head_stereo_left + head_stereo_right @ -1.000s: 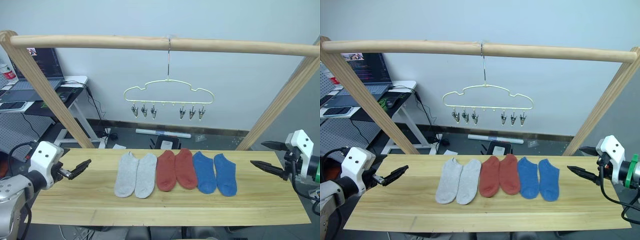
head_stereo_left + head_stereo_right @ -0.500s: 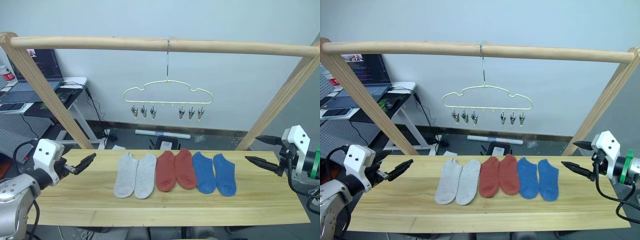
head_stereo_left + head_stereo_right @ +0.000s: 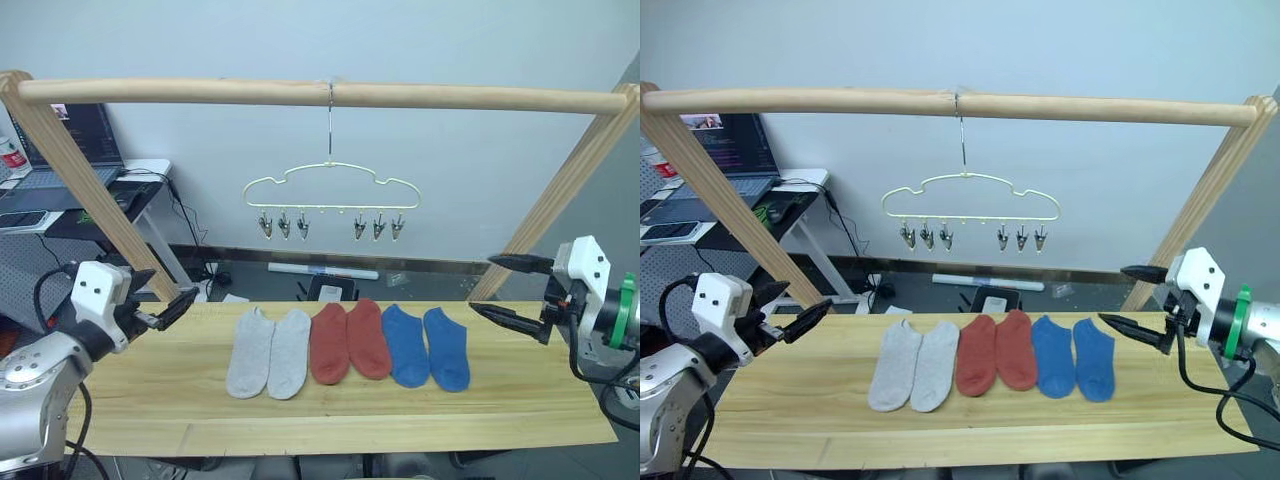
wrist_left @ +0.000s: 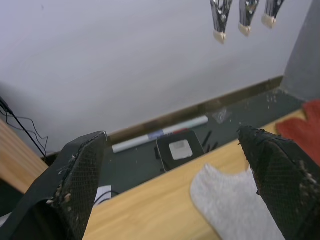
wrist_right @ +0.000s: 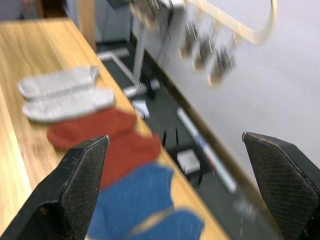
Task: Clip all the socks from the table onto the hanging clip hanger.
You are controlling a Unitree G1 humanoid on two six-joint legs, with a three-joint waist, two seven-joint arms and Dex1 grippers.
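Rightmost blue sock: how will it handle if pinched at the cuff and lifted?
The blue sock lies flat and limp on the table, so it probably drapes rather than holds shape. Thin knit, likely light. Touching its pair, it may drag that one along.

Light wood table (image 3: 150,400) with 6 socks (image 3: 348,345): 2 grey, 2 red, 2 blue.

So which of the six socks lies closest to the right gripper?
The outer blue sock, last in the row on the robot's right; the right gripper hovers open just beyond it.
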